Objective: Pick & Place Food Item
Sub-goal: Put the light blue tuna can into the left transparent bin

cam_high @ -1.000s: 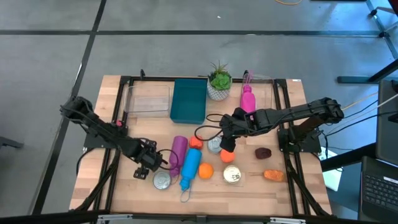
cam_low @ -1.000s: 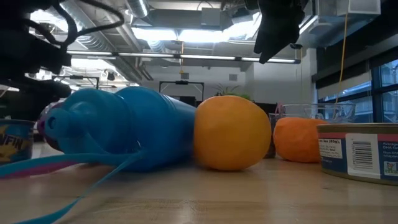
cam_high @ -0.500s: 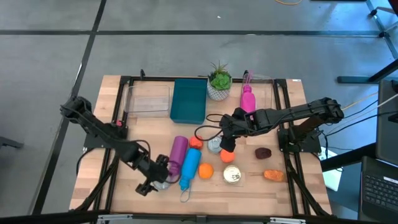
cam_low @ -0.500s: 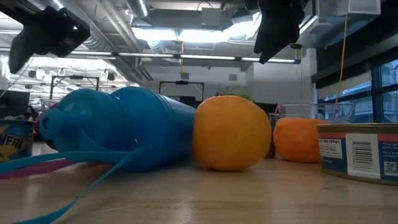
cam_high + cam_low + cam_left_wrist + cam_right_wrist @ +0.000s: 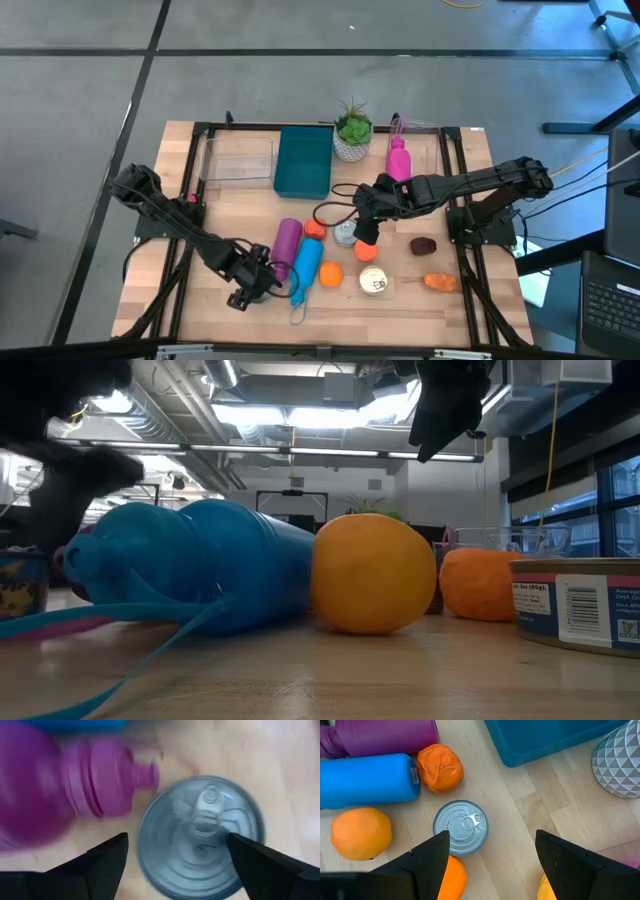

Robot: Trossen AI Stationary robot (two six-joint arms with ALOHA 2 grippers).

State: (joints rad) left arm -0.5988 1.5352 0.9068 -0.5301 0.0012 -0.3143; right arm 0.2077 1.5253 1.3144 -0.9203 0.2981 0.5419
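Alignment is what your next move turns on: the left gripper hangs above the round silver pull-tab can at the front left of the wooden table, fingers spread wide with the can's lid off-centre between them, towards the right-hand finger. The can stands upright, so its round body offers no preferred axis; judging from the wrist view, you need to shift towards the can's centre before going down. Watch the purple plastic bottle lying on its side, its cap just beside the can's rim on one finger's side, with the blue plastic bottle beyond it.

The right gripper, fingers also apart and holding nothing, hovers mid-table above a second silver can, well away from yours, so the left arm is plainly the nearer one.
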